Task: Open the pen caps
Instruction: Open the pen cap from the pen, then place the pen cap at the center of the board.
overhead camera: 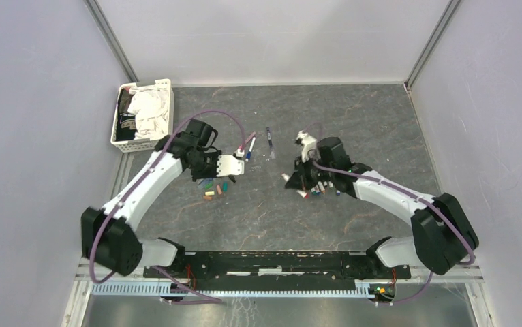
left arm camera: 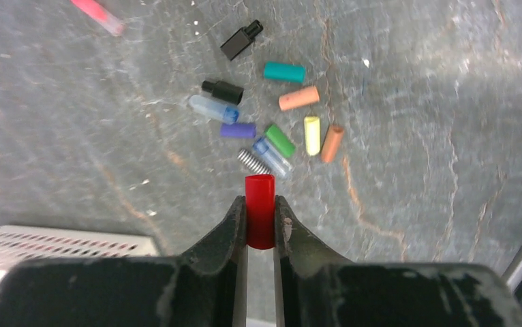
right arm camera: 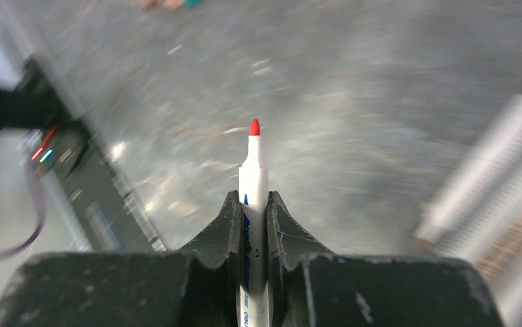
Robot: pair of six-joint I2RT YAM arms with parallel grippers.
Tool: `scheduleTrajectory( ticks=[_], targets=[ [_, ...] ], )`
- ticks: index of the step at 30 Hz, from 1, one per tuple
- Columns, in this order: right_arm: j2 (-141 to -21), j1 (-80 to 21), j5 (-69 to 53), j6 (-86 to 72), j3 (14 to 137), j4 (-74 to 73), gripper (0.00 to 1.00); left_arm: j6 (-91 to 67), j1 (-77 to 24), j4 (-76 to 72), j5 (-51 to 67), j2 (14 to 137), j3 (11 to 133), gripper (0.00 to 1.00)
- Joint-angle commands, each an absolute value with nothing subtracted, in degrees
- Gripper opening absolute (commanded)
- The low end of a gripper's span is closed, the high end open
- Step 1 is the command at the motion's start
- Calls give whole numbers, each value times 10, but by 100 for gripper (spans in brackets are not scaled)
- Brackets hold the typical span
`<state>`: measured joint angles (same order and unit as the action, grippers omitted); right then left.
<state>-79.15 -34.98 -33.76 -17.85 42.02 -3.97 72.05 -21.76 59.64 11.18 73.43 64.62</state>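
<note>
Pen caps (left arm camera: 280, 139): red one off, held apart from its pen

Red cap (left arm camera: 259, 204) pinched between left fingers (left arm camera: 238, 216), nearly closed, open end poking out past the tips. Right fingers (right arm camera: 229, 212) clamped narrow on white pen (right arm camera: 253, 178), bare red nib beyond the tips. Reads as the pull-off step done for this pen. Loose caps (left arm camera: 299, 99) lie on table (left arm camera: 415, 102) just ahead of the left fingertips; next move likely calls for lowering there and releasing, pen set down separately. Left arm stretched forward, wrist angled down; right arm folded inward toward centre, its view blurred
</note>
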Motion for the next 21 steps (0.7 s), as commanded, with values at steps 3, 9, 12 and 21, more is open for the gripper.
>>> scheduleTrajectory(
  ticks=[3, 9, 12, 21],
  targets=[
    [-752, -262, -47, -163, 433, -69, 0, 555, -212, 424, 85, 839, 599, 3],
    [-798, -221, 21, -159, 413, -22, 0, 512, -208, 355, 41, 898, 579, 12],
    [-830, -216, 36, -156, 416, -4, 0, 498, -206, 343, 38, 918, 580, 18],
    [-890, -213, 50, -155, 421, 19, 12, 464, -205, 350, 55, 930, 592, 38]
  ],
)
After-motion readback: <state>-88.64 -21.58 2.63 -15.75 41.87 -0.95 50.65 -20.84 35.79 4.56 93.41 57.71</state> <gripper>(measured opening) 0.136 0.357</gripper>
